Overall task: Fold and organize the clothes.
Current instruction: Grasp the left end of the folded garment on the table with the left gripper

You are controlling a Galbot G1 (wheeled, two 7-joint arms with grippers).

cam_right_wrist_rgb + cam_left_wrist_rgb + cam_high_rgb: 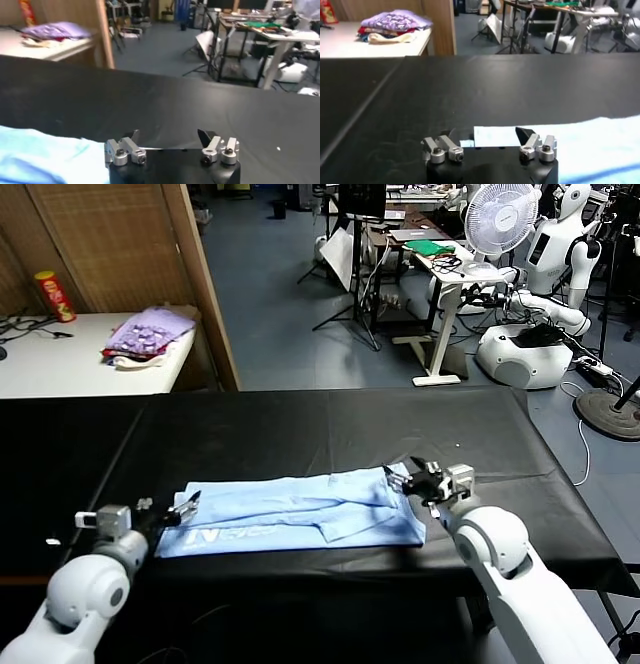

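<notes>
The clothes, a pale light-blue T-shirt [300, 509] with white lettering, lie folded into a long strip across the black table [320, 429]. My left gripper [183, 507] sits at the strip's left end and stands open. In the left wrist view the left gripper [486, 135] has the shirt's corner [492, 136] lying flat between its spread fingers, and the shirt [585, 147] runs off to one side. My right gripper [402, 478] hovers at the strip's right end, also open. In the right wrist view the right gripper [169, 136] holds nothing, with the shirt [40, 157] beside it.
A purple patterned cloth pile [150, 334] and a red can [55, 294] sit on a white table at the back left, in front of a wooden partition [205, 284]. Desks, a fan [500, 219] and another white robot [545, 294] stand beyond the table's far edge.
</notes>
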